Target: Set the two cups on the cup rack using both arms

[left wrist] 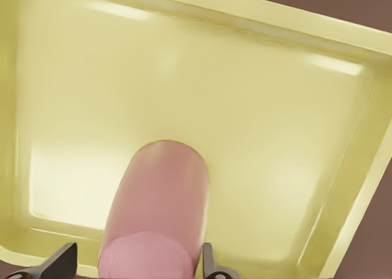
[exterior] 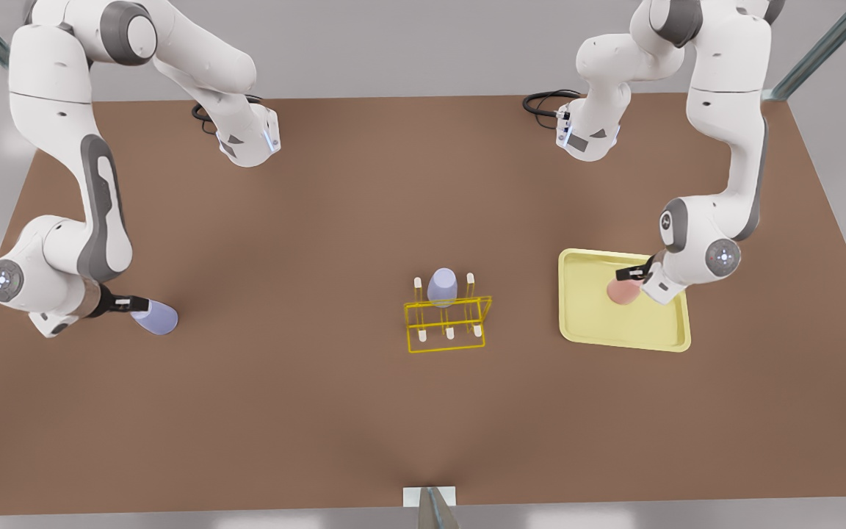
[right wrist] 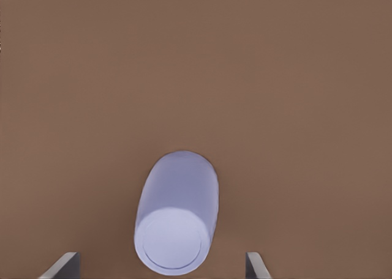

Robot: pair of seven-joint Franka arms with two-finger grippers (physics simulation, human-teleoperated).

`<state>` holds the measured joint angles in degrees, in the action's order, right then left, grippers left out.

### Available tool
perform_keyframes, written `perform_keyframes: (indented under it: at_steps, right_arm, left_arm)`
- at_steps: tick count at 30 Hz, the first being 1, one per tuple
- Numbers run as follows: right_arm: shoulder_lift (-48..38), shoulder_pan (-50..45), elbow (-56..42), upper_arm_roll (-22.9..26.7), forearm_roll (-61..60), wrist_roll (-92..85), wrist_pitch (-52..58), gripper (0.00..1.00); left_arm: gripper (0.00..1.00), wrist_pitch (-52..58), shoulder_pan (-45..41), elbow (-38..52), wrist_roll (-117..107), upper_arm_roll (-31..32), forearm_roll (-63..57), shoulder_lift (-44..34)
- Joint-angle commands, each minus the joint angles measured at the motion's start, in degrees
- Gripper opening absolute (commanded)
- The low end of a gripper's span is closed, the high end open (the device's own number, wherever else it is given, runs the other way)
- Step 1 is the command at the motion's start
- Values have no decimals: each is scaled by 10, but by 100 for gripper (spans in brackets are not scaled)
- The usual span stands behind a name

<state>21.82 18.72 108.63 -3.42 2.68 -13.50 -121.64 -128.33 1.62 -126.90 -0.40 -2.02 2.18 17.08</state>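
Reaching for: both cups at once, so each arm takes one.
Left gripper [exterior: 632, 274]: over the pale yellow tray [exterior: 676, 342], jaws spread, close on either side of the pink cup [left wrist: 156, 212], not pinching yet I think.
Right gripper [exterior: 133, 303]: jaws wide, lavender cup [right wrist: 177, 221] upside down on the table [exterior: 320, 411] between them, gaps both sides.
Cup rack [exterior: 446, 323]: well apart from both, already carrying another lavender cup [exterior: 442, 286].

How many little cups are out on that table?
3: a lavender cup upturned on the yellow rack, another lavender cup at the right gripper, and a pink cup on the tray at the left gripper.
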Motion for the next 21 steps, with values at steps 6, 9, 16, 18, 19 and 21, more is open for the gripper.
perform_keyframes:
  at_steps: [6,9,16,18,19,21]
  right_arm:
    - [-1,-4,75,0,-5,-108,-184,100]
    - [1,-3,98,0,-5,-108,-214,100]
    - [15,1,116,1,-4,-108,-236,100]
    - [20,3,137,3,-4,-115,-265,100]
    - [23,7,137,3,-4,-115,-266,100]
    - [24,7,137,3,-4,-115,-267,100]
  left_arm:
    - [100,-77,-4,-20,0,0,-1,12]
    - [100,-86,-4,-19,0,0,-1,16]
    - [81,-85,-5,-17,-2,1,-1,19]
    - [82,-84,-3,-13,-3,2,-1,16]
    - [82,-84,-2,-13,-2,2,-2,16]
    - [81,-84,-2,-10,-4,3,-1,17]
